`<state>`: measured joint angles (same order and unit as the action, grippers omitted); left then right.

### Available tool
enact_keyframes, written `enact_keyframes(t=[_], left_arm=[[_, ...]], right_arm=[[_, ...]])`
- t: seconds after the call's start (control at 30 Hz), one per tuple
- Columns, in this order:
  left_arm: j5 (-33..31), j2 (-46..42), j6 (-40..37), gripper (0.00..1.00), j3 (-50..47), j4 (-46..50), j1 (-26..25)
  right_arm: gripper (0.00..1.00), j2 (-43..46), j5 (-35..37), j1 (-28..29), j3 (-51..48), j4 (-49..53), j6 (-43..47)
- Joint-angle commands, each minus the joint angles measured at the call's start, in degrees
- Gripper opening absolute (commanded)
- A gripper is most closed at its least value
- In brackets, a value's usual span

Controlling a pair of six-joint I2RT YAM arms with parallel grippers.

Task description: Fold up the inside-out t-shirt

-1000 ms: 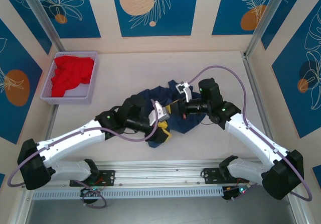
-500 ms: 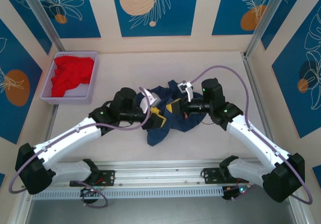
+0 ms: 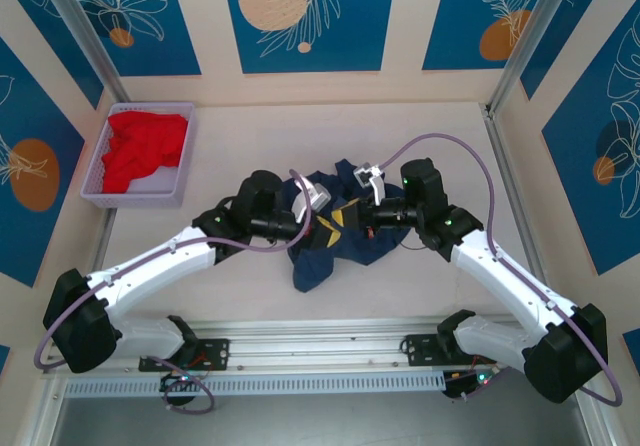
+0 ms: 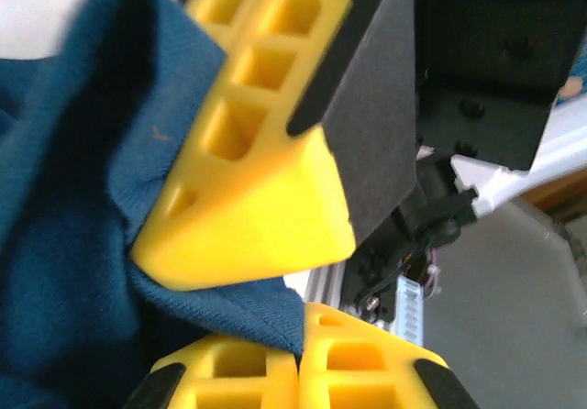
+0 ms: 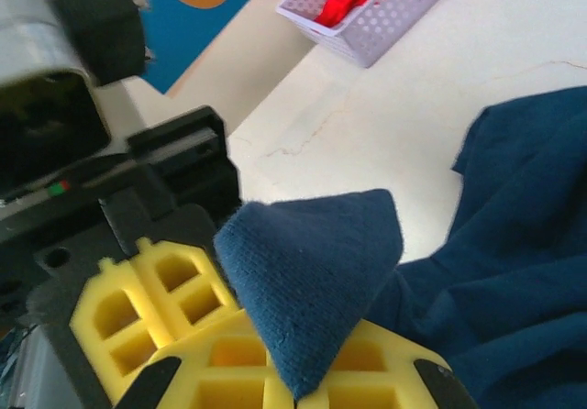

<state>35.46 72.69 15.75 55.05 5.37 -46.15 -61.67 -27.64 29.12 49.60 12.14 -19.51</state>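
The inside-out t-shirt [image 3: 318,261] lies crumpled as a navy heap at the table's middle, print and label hidden. Both grippers meet over its top, tip to tip. My left gripper [image 3: 322,230] comes in from the left; its yellow fingers are shut [image 4: 300,365], with a hem of the cloth [image 4: 229,310] caught at their seam. My right gripper [image 3: 347,214] comes in from the right and is shut [image 5: 303,377] on a raised, pointed fold of the shirt [image 5: 312,262]. The right gripper's fingers [image 4: 248,143] sit just above the left one's.
A lilac perforated basket [image 3: 100,191] with the red garment [image 3: 140,151] stands at the back left, also visible far off in the right wrist view as basket [image 5: 394,28]. Bare table [image 3: 230,136] surrounds the shirt. Metal frame posts [image 3: 500,156] flank the table.
The left gripper has moved straight back from the shirt's near edge to the right gripper and closed from open. The right arm has barely moved.
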Motion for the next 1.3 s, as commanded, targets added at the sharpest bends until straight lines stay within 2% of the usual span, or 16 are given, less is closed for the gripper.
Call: enact_keyframes(t=[0.0,0.03,0.1,0.2,0.3,0.43,0.53,0.63,0.67,0.73,0.8,0.83,0.97,1.07,1.13,1.27], left_arm=[[-6.8,-2.8,6.7,0.0,-0.4,-2.3,0.7],[-11.6,-3.2,10.7,0.0,-0.6,-2.8,0.7],[-20.4,-4.1,20.3,0.0,-1.7,-3.6,0.7],[-25.7,-5.8,30.5,0.0,-4.0,-7.2,0.1],[-30.6,-7.1,32.9,0.0,-4.2,-8.3,-2.2],[-33.0,-7.1,34.9,0.0,-3.8,-8.2,-3.8],[-32.0,-7.2,36.0,0.0,-4.8,-11.1,-4.3],[-30.9,-7.6,32.7,0.0,-4.4,-10.3,-4.3],[-30.5,-7.9,31.5,0.0,-4.1,-9.4,-4.3],[-28.6,-8.2,28.9,0.0,-3.8,-8.8,-4.2],[-27.3,-8.6,26.8,0.0,-4.0,-8.3,-4.3],[-26.8,-9.1,25.6,0.01,-4.1,-8.3,-4.3],[-24.1,-11.9,19.6,0.18,-5.6,-8.0,-4.1],[-19.1,-15.4,12.0,0.35,-6.0,-5.0,-3.5],[-18.5,-17.6,7.6,0.41,-5.6,-1.0,-2.9],[-24.1,-21.2,0.6,0.46,-5.1,5.1,-0.8]], right_arm=[[0.18,0.0,12.2,-0.4,5.0,9.6,-0.8],[0.23,-0.4,17.4,-0.4,6.7,13.5,-1.9],[0.31,0.2,21.5,-0.3,7.2,17.1,-2.4],[0.43,4.9,19.0,0.7,1.2,10.8,-2.4],[0.55,7.3,13.2,3.7,-4.9,0.1,-2.8],[0.63,4.9,13.5,9.9,-8.9,-11.8,-3.1],[0.64,1.4,14.2,11.5,-10.7,-19.1,-4.2],[0.59,-0.3,15.9,11.4,-10.7,-20.0,-3.9],[0.54,-0.3,16.4,11.4,-10.9,-20.1,-3.6],[0.28,-0.4,16.3,11.1,-11.1,-20.2,-3.0],[0.06,-0.2,16.4,10.8,-10.9,-19.0,-2.1],[0.0,0.2,16.8,10.8,-10.9,-18.3,-1.6],[0.0,2.7,17.0,9.1,-11.4,-15.1,2.5],[0.0,5.4,13.2,6.7,-10.8,-11.3,8.0],[0.0,6.9,10.5,5.2,-9.6,-8.6,11.7],[0.0,6.4,5.3,3.6,-4.2,1.0,19.7]])
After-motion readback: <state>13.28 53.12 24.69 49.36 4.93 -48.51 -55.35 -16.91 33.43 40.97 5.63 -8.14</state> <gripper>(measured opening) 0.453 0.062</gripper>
